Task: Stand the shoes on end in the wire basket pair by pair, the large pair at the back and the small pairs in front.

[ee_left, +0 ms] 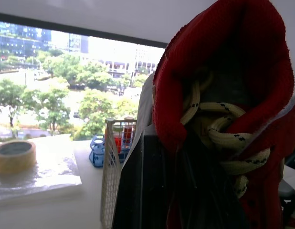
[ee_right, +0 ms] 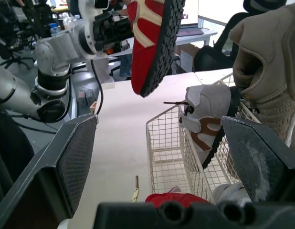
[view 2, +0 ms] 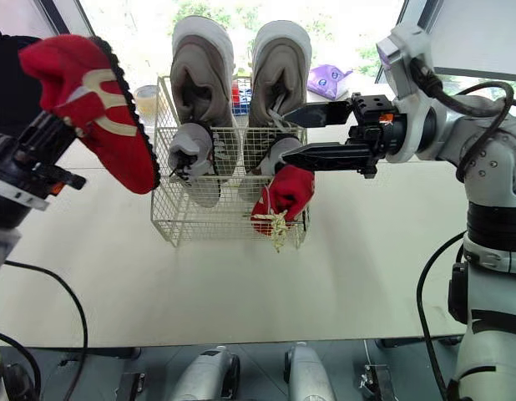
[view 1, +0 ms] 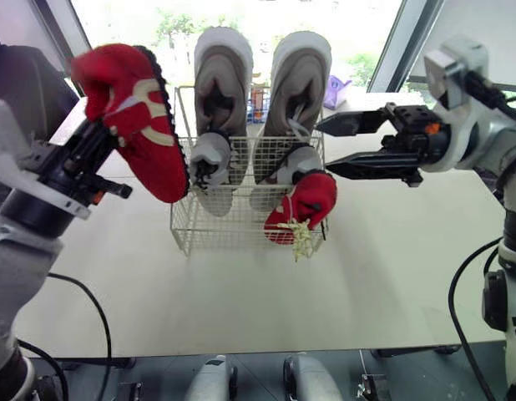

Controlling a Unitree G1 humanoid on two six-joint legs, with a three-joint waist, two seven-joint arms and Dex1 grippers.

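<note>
A white wire basket (view 1: 184, 227) stands mid-table. Two large beige shoes (view 1: 222, 75) stand on end at its back, with two small grey-and-white shoes (view 1: 209, 163) in front of them. One small red shoe (view 1: 306, 203) sits at the basket's front right, its laces hanging over the rim. My left gripper (view 1: 95, 138) is shut on the matching red shoe (view 1: 137, 117), held in the air left of the basket, sole toward it. My right gripper (view 1: 325, 148) stands open at the basket's right side, just above the red shoe inside.
A tape roll (view 2: 145, 93) lies on a white sheet at the back left. A blue holder with bottles (ee_left: 97, 150) stands behind the basket, and a purple bag (view 2: 329, 81) at the back right. The table's front edge (view 1: 241, 351) runs below.
</note>
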